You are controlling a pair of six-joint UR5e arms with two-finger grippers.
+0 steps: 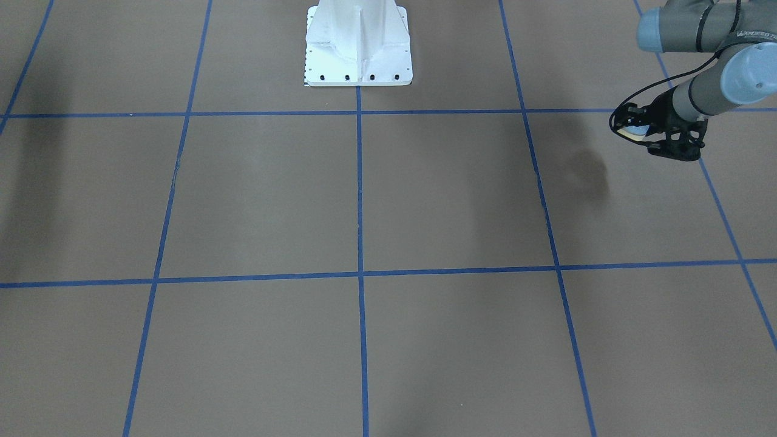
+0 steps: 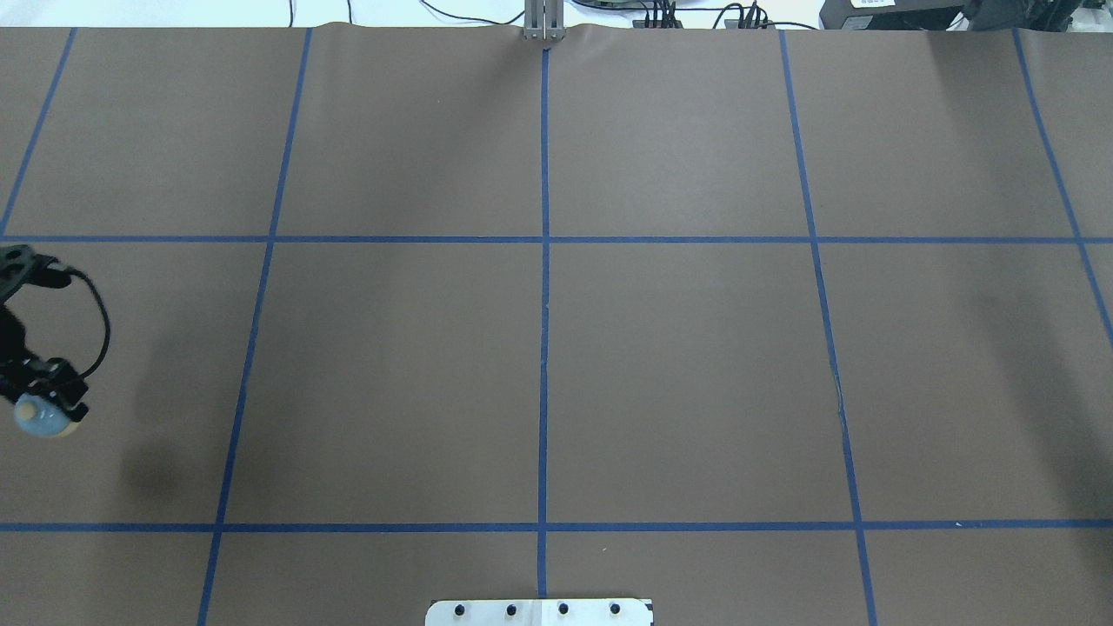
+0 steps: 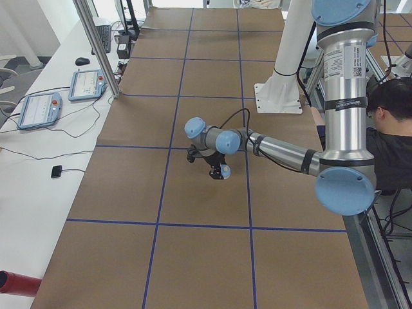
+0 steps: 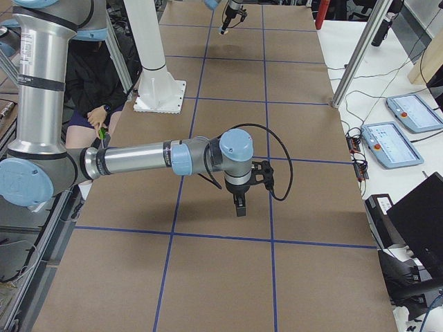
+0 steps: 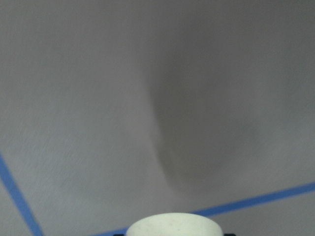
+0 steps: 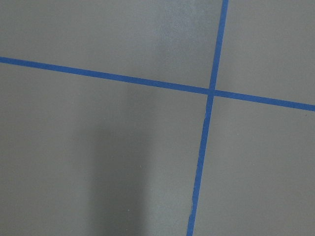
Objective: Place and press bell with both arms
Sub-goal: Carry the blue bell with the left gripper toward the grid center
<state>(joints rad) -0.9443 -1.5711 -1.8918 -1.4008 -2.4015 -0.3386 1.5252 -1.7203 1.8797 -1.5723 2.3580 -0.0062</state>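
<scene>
Your left hand (image 1: 652, 135) is pinching the bell (image 1: 635, 130), with the light-blue dome showing between the black fingers. It hangs over the left end of the counter (image 1: 425, 200), on the robot's own left, about midway between the robot's edge and the far edge. The dark shadow (image 2: 161, 474) lies apart from the bell, not under it, so the bell looks to be held off the surface and not yet placed.

From the left wrist camera, the bell's cream base (image 5: 172, 225) sits at the bottom edge with bare counter beyond it. The way down looks open. I can't tell from these views whether the base is level.

The relation to work from is that the bell is held in your left hand's grip. The right hand (image 4: 239, 205) is well apart from it, over the other end of the counter. It points down near a crossing of blue tape lines, and I cannot tell whether its fingers are spread or together.

The left arm (image 1: 716, 85) will likely have to do the setting down. The right arm (image 4: 138, 160) would need a long reach across to the left before it could press.
</scene>
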